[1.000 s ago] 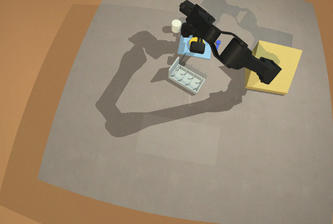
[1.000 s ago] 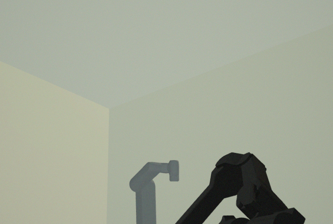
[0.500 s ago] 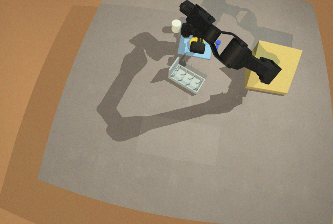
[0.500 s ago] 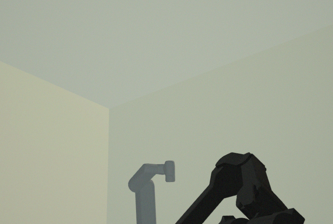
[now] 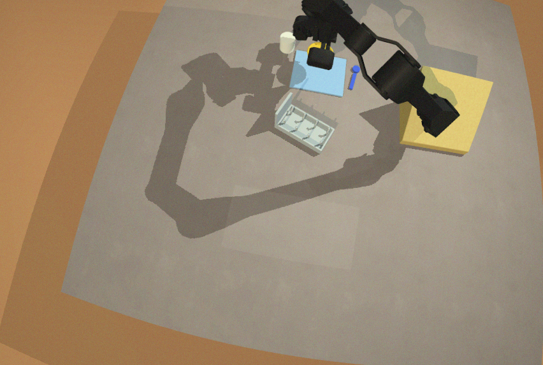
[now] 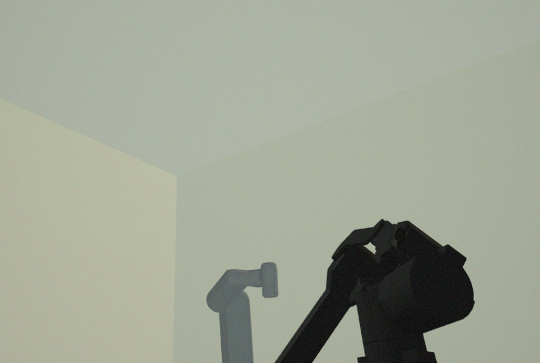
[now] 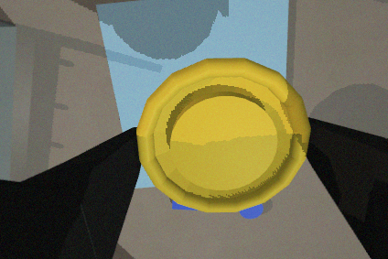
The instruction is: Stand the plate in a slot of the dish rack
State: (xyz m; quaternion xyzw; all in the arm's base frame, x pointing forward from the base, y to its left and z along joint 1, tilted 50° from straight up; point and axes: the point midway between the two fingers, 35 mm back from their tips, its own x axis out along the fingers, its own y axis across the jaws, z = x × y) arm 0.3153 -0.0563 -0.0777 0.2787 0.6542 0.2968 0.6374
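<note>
No text, label, brand, number or sign can be read on anything in these views.

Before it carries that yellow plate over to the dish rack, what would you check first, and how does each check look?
1. Hand shut on yellow plate: ok, fingers press its opposite edges.
2. Plate lifted off blue mat: ok.
3. Dish rack slots free: ok, none hold anything.
4. Cream cup out of the way: ok, on the mat's far side from the rack.
5. Plate upright: not ok.
6. Grip firm enough: cannot tell.
</note>
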